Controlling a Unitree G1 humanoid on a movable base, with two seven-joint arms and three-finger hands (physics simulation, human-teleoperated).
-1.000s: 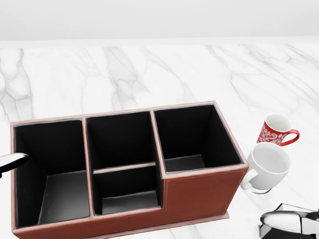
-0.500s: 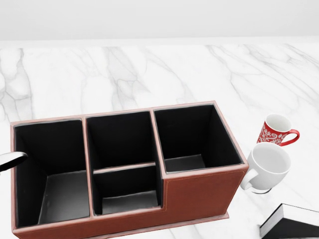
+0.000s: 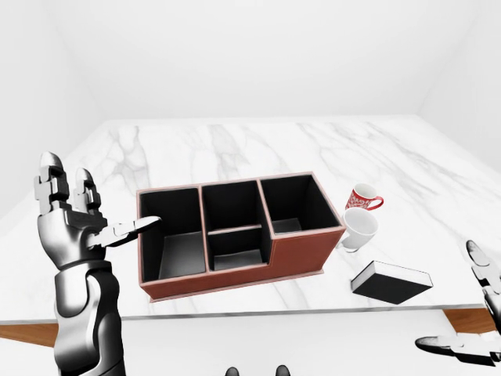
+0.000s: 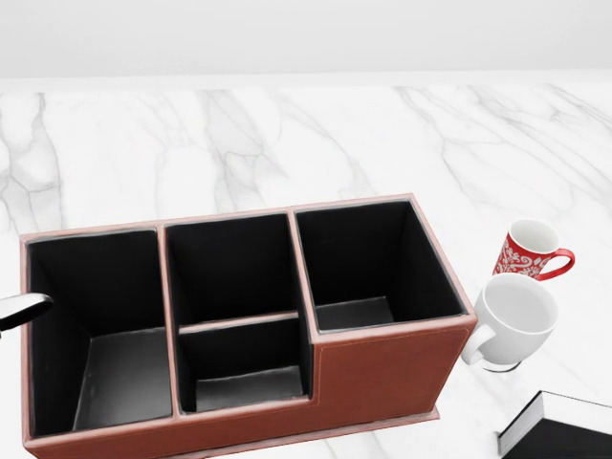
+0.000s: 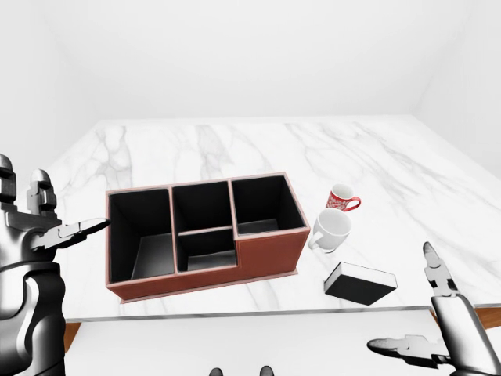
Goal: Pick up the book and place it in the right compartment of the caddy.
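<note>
- The right hand point(image 5: 438, 329) sits at the lower right of the right-eye view, below the near edge of the counter, its fingers spread apart and holding nothing; one finger points up and another reaches out toward the left of the frame.
- The left hand point(image 3: 74, 223) stands raised at the left of the left-eye view, fingers apart and upright, with one finger stretched out level toward the caddy's left wall. It grips nothing. In the head view only that fingertip shows, at the left edge of the frame.
- The book point(image 3: 391, 281), black-covered with a white page edge, lies flat on the white marble counter point(image 3: 235, 149) at the lower right of the left-eye view, near the counter's edge. It is apart from both hands and outside the caddy, to the right of it.
- The caddy point(image 4: 382, 382) is a reddish-brown box with black lining, filling the centre of the head view. It has a large left compartment, a middle section split in two by a crosswise divider, and a right compartment point(image 4: 368, 263) with nothing in it.
- A white mug point(image 4: 512, 320) stands upright with its mouth showing, just beside the caddy's right end, and above the book in the frame.
- A red mug with a white pattern point(image 4: 531, 251) sits just beyond the white mug, higher in the frame, close to it; whether they touch I cannot tell.
- Further up, bare veined marble runs to a plain pale wall.
</note>
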